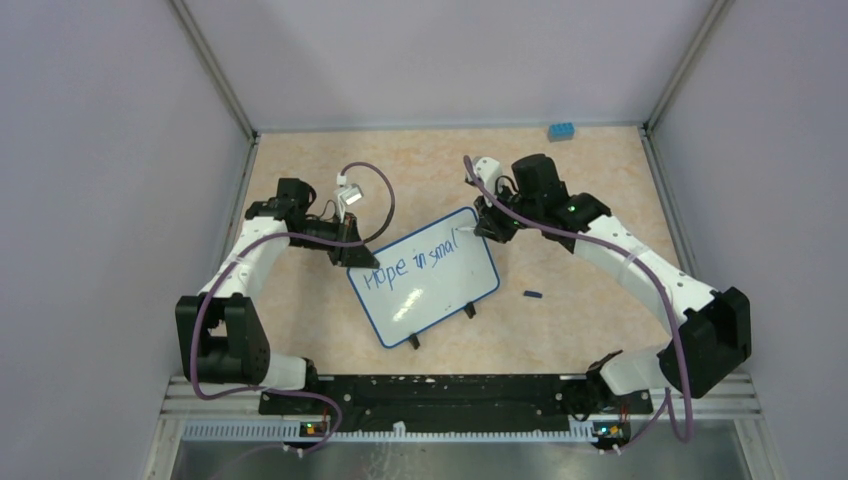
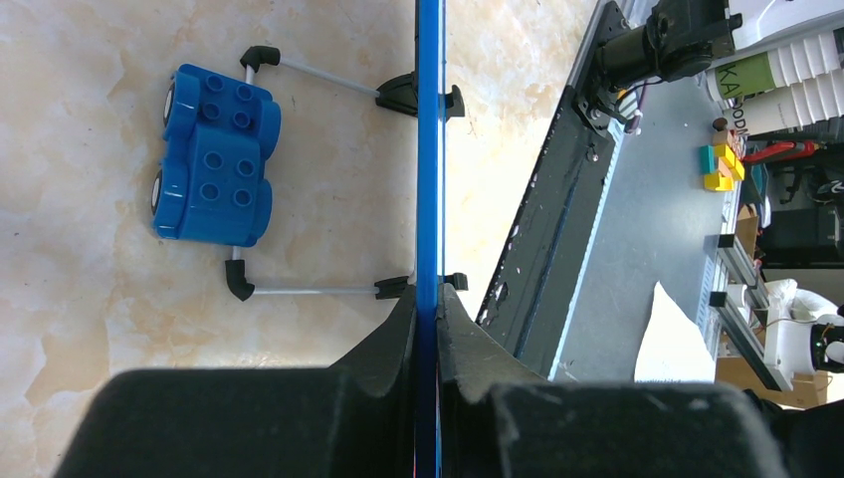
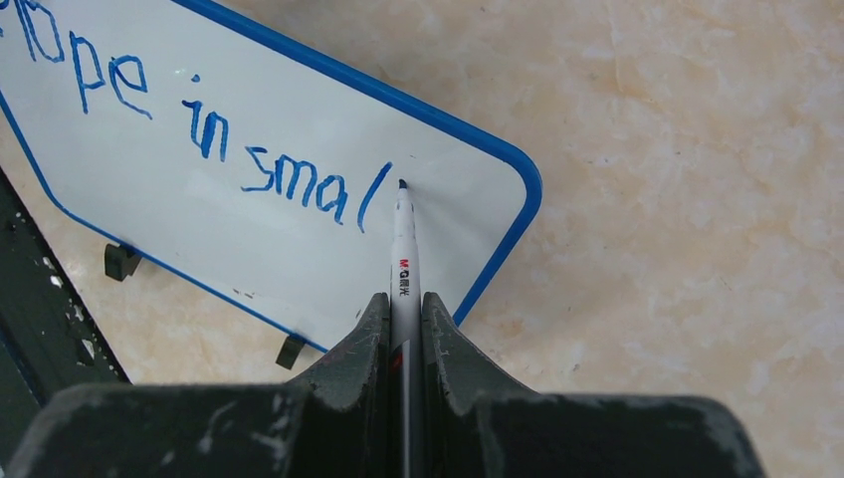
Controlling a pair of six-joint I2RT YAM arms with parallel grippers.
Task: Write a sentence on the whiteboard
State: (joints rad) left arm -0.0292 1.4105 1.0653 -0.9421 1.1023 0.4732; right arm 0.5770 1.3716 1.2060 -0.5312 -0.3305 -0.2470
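1. Nearest you in the right wrist view, the right fingers [image 3: 403, 304] are pressed together on a white marker [image 3: 402, 239], which sticks out ahead of them.
2. The marker barrel carries a small red logo reading "M&G". The finer characters under it are too small to read.
3. The marker's dark tip sits at the whiteboard [image 3: 299, 90], just right of the last blue stroke. You cannot tell whether it is pressing on the surface.
4. The sentence [image 3: 229, 149] is blue handwriting on one slanting line. From above it reads "Hope in smal". In the right wrist view the frame edge cuts off the first letter.
5. In the left wrist view, the left fingers [image 2: 428, 299] are clamped on the board's blue rim. You see the board edge-on there as a thin blue line, so its written face is hidden.
6. From above, the whiteboard lies at a slant in the middle of the counter [image 1: 600, 200], between the two arms. The left fingers hold its far left corner, and the marker meets it near the far right corner.
7. Two black clip feet [image 2: 413, 95] with thin wire legs stick out from the board's edge.
8. A blue studded toy block [image 2: 214, 154] with wheels shows beyond those legs.
9. A small dark object [image 1: 533, 294] lies on the counter right of the board, too small to identify.
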